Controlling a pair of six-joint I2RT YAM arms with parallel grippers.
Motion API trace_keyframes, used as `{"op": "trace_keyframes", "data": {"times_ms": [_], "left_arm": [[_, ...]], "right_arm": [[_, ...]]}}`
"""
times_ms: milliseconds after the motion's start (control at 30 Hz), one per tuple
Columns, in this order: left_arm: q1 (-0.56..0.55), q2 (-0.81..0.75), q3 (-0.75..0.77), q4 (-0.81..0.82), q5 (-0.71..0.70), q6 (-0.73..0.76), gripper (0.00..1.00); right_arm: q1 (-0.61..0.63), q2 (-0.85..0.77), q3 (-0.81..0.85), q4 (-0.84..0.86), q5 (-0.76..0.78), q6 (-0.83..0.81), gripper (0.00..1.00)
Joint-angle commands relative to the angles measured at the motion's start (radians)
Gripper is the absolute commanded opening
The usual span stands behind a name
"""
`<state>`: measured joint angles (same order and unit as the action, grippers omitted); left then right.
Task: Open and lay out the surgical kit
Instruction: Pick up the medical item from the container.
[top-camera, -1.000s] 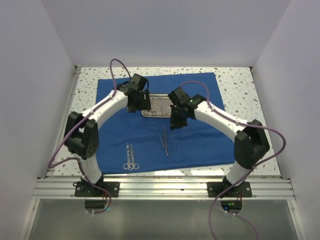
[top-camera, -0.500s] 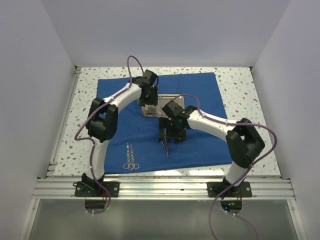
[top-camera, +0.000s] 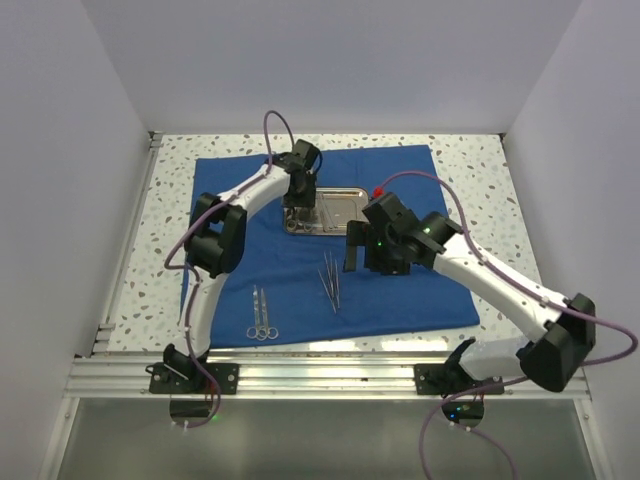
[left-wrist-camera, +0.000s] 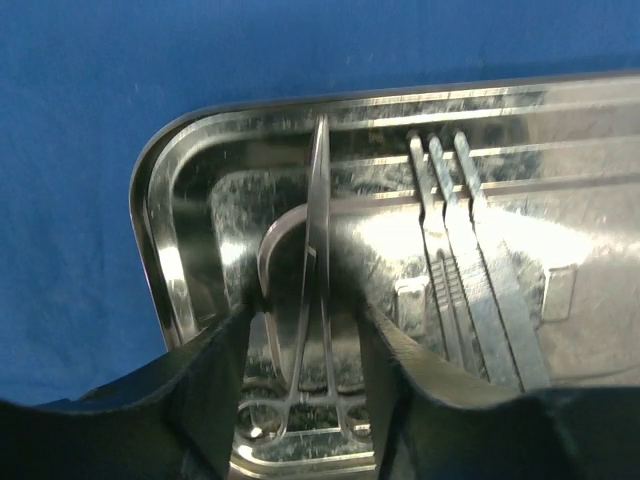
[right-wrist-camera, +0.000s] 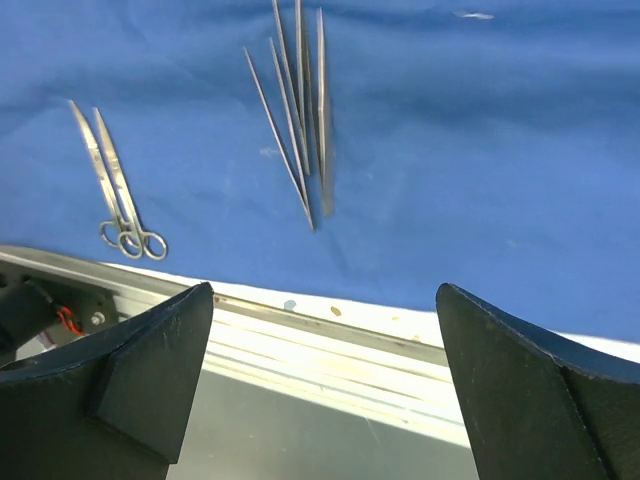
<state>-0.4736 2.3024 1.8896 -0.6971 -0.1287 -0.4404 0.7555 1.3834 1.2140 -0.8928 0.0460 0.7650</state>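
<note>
The surgical kit's blue cloth (top-camera: 400, 280) lies spread flat. On it stands the steel tray (top-camera: 340, 205). My left gripper (top-camera: 298, 200) hangs over the tray's left end. In the left wrist view my left gripper (left-wrist-camera: 305, 310) is open, its fingers either side of ring-handled forceps (left-wrist-camera: 318, 230) lying in the tray (left-wrist-camera: 165, 250). More flat instruments (left-wrist-camera: 470, 280) lie to the right. Thin tweezers (top-camera: 331, 281) and scissors (top-camera: 261, 316) rest on the cloth. My right gripper (top-camera: 352, 252) is open and empty just right of the tweezers (right-wrist-camera: 300, 120). The scissors (right-wrist-camera: 120, 195) show at the left.
The metal rail (top-camera: 330, 375) runs along the table's near edge and shows below my right gripper (right-wrist-camera: 322, 290). Speckled tabletop (top-camera: 480, 170) surrounds the cloth. White walls close in the left, right and back.
My right gripper opened wide over the tweezers, rose and pulled back to the right. My left gripper shifted right over the tray's left end, and its jaws have narrowed around the forceps.
</note>
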Motion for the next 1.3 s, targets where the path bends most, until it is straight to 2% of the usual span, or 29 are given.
{"op": "trace_keyframes", "data": {"times_ms": [0,167,400,733,833,867,1033,1267], "left_arm": [[-0.007,0.063,0.090,-0.001,-0.048,0.043,0.50],[-0.019,0.149,0.144,-0.080,-0.147,0.051,0.35],[-0.020,0.239,0.170,-0.125,-0.150,0.046,0.29],[-0.005,0.353,0.292,-0.199,-0.140,0.042,0.25],[-0.003,0.347,0.255,-0.188,-0.126,0.043,0.14],[-0.003,0.332,0.240,-0.171,-0.120,0.042,0.01],[-0.003,0.258,0.166,-0.134,-0.089,0.051,0.00],[0.000,0.097,0.322,-0.191,-0.048,0.054,0.00]], "right_arm": [[-0.024,-0.101,-0.010,-0.115,0.072,-0.004,0.97],[-0.073,-0.173,-0.010,-0.169,0.071,0.000,0.97],[-0.162,-0.215,-0.001,-0.199,0.054,-0.032,0.97],[-0.173,-0.225,0.012,-0.213,0.043,-0.021,0.96],[-0.173,-0.228,0.018,-0.218,0.051,-0.016,0.96],[-0.174,-0.228,0.019,-0.221,0.054,-0.016,0.96],[-0.179,-0.230,0.019,-0.218,0.052,-0.016,0.96],[-0.179,-0.202,0.027,-0.178,0.051,-0.041,0.96]]}}
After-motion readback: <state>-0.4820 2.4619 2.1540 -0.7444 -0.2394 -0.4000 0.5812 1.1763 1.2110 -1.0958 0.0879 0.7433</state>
